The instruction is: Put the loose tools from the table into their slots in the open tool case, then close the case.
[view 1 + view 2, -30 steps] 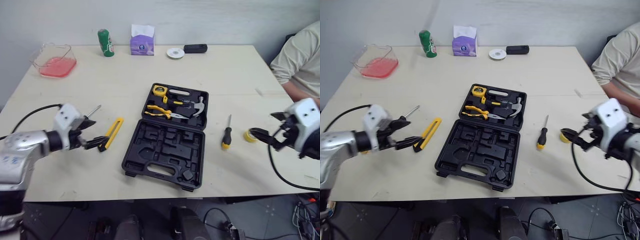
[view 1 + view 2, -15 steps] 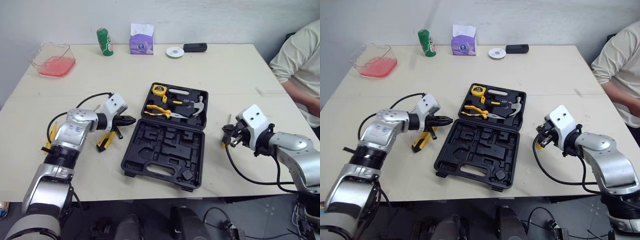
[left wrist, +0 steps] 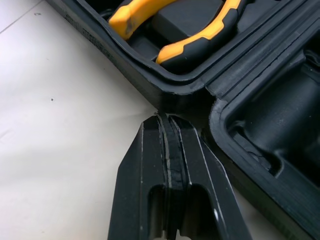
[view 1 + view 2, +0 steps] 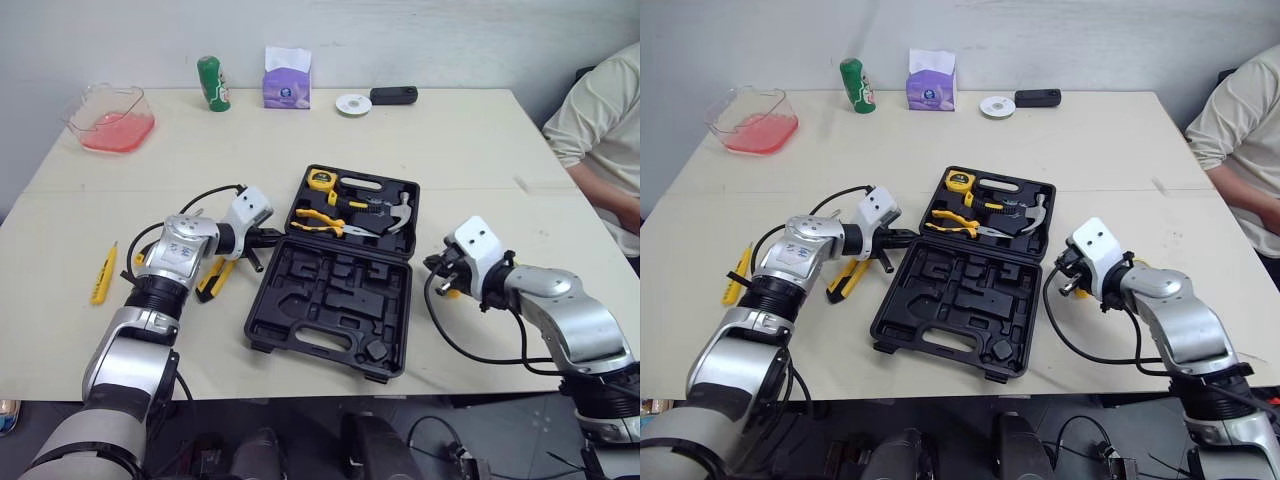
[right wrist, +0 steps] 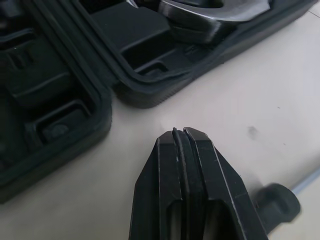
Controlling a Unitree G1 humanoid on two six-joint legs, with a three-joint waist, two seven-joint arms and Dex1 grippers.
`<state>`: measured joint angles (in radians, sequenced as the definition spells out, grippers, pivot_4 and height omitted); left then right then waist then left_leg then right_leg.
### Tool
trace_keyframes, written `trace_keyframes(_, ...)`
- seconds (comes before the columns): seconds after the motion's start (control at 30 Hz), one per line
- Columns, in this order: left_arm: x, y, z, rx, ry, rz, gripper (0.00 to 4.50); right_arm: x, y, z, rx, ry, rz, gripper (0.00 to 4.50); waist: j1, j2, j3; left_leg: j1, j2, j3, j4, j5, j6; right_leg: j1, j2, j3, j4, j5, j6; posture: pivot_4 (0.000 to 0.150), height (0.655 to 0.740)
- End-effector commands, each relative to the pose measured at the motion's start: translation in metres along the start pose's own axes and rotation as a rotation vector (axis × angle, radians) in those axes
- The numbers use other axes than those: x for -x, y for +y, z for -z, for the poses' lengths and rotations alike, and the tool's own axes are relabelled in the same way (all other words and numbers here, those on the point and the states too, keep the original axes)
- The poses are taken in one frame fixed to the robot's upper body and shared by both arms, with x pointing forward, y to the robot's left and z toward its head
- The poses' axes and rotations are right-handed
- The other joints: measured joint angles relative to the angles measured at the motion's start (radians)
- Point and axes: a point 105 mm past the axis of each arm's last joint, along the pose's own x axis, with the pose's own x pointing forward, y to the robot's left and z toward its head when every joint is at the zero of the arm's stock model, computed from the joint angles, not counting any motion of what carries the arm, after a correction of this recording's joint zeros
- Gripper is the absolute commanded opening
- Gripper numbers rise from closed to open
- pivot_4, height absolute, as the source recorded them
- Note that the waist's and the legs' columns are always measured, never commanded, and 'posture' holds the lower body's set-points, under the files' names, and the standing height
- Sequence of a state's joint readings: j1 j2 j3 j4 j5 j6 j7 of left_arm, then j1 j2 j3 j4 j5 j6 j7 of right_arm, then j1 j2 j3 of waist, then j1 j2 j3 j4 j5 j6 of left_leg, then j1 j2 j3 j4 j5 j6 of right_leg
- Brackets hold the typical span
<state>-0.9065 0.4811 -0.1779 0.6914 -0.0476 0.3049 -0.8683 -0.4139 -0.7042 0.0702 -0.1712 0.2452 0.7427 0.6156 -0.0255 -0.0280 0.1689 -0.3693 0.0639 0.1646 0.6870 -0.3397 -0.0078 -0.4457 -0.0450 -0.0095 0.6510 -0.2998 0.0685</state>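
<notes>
Slim yellow tool (image 4: 103,273): lying on the table (image 4: 470,150) near its left edge, well apart from the case.
Yellow-and-black tool (image 4: 212,282): lying just beside the left forearm, between the slim yellow tool and the case.
Left gripper (image 3: 165,119): its 2 fingers are pressing together with nothing between them, and the tip is pointing at the case's left rim where the 2 halves join; I cannot tell if it is touching.
Tool case (image 4: 262,322): lying open in the middle of the table. The far half is holding a tape measure (image 4: 320,181), pliers (image 4: 325,220) and a hammer (image 4: 395,213); the near half is showing bare moulded slots.
Right gripper (image 5: 181,133): closed on nothing, hanging over the table just beside the case's right rim.
Screwdriver (image 5: 277,196): lying on the table just beside the right gripper, outside the case.
Person (image 4: 600,110): sitting at the table's far right corner.
</notes>
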Motion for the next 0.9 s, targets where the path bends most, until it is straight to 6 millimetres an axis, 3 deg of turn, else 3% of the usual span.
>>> trace_keyframes(0.03,-0.002,-0.002,-0.015,-0.031,-0.033,0.019,0.01,-0.004,-0.001,-0.012,0.037,-0.030,0.000,0.06,0.002,0.000,0.000,0.000,0.000,0.000,0.001,0.000,0.000,0.000,0.000,0.000,0.002,0.000,0.000,0.150,0.7400)
trace_keyframes(0.27,0.006,-0.039,-0.017,-0.025,-0.050,0.197,0.01,-0.017,0.030,-0.028,0.106,-0.069,-0.161,0.06,-0.005,0.000,0.000,-0.001,0.001,0.000,0.001,0.000,0.000,0.000,0.001,0.000,0.002,0.000,0.000,0.150,0.7400)
trace_keyframes(0.4,0.020,-0.070,-0.004,-0.042,-0.016,0.308,0.01,-0.018,0.044,-0.041,0.144,-0.129,-0.233,0.06,-0.010,0.000,0.000,0.000,0.002,-0.002,0.000,0.000,-0.001,-0.002,0.001,0.002,0.003,0.000,0.000,0.150,0.7400)
trace_keyframes(0.5,0.027,-0.078,0.004,-0.030,0.008,0.303,0.01,-0.017,0.054,-0.047,0.173,-0.151,-0.283,0.06,-0.009,0.000,0.000,0.001,0.002,-0.005,-0.001,-0.001,-0.001,-0.002,0.001,0.004,0.003,0.000,0.000,0.150,0.7400)
trace_keyframes(0.7,0.039,-0.076,0.010,0.012,0.015,0.239,0.01,-0.020,0.059,-0.048,0.195,-0.155,-0.298,0.06,-0.009,0.000,0.000,0.002,0.002,-0.005,-0.001,-0.001,-0.001,-0.002,0.002,0.009,0.004,0.000,-0.001,0.150,0.7400)
trace_keyframes(0.9,0.039,-0.054,0.013,0.046,0.011,0.104,0.01,-0.025,0.051,-0.044,0.182,-0.144,-0.255,0.06,-0.007,0.000,0.000,0.002,0.002,-0.004,-0.001,0.000,-0.001,-0.002,0.002,0.012,0.004,0.000,-0.001,0.150,0.7400)
